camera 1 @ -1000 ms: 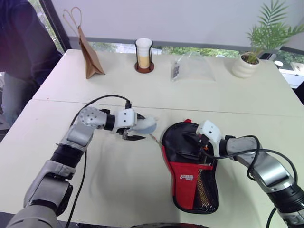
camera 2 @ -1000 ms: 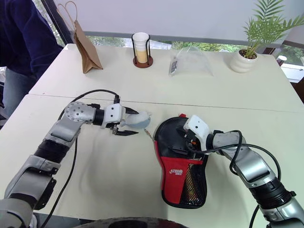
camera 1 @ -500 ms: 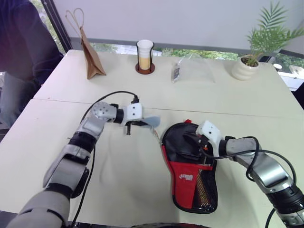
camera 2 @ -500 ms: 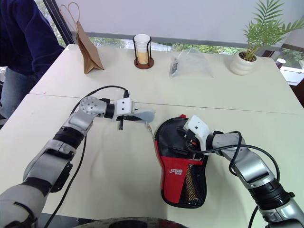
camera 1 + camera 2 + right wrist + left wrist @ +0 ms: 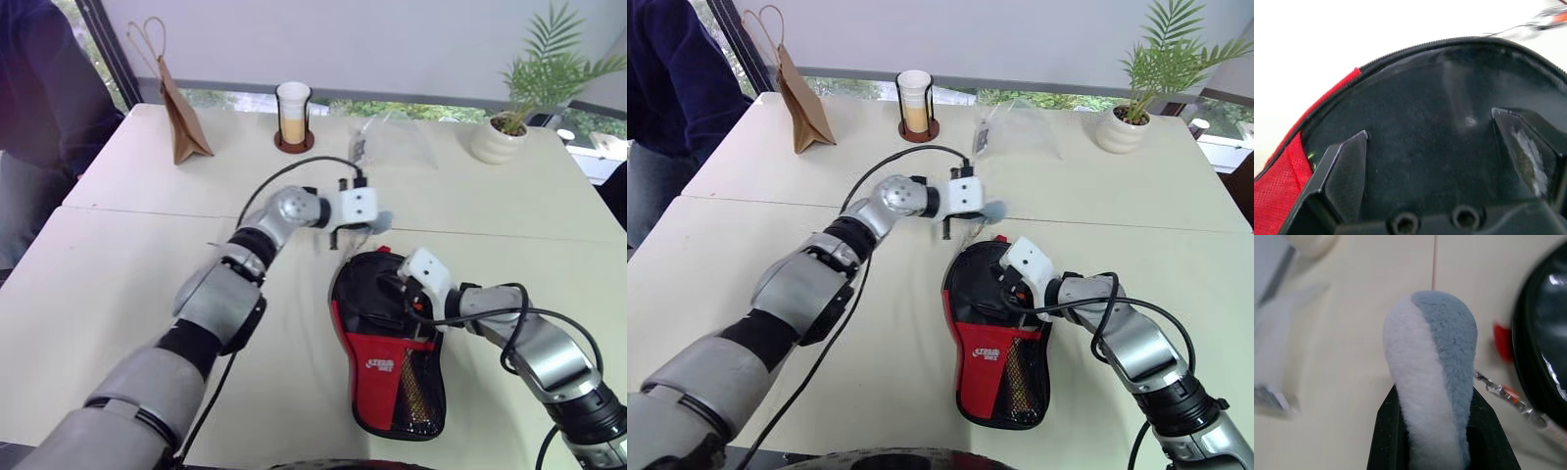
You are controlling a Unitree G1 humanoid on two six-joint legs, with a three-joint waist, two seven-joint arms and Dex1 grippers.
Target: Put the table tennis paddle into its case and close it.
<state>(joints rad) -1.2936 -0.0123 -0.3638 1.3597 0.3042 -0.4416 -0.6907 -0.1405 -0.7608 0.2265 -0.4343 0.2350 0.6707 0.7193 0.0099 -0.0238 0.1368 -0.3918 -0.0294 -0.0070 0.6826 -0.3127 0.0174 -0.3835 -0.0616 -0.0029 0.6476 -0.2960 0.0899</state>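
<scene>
Bright daylight, blurred wrist views

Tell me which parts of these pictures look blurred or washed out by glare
Left wrist view: the grey and white plush pom-pom is sharp, while the table's far objects and the case edge are soft. Right wrist view: the table is blown out white, and glare streaks the case's black top. Right eye view: evenly lit, soft shadows under the left gripper.

Left gripper (image 5: pixel 370 224) clamped shut on the plush charm (image 5: pixel 1431 377). It swung over from the case's (image 5: pixel 392 343) 9 o'clock to about 12.
</scene>
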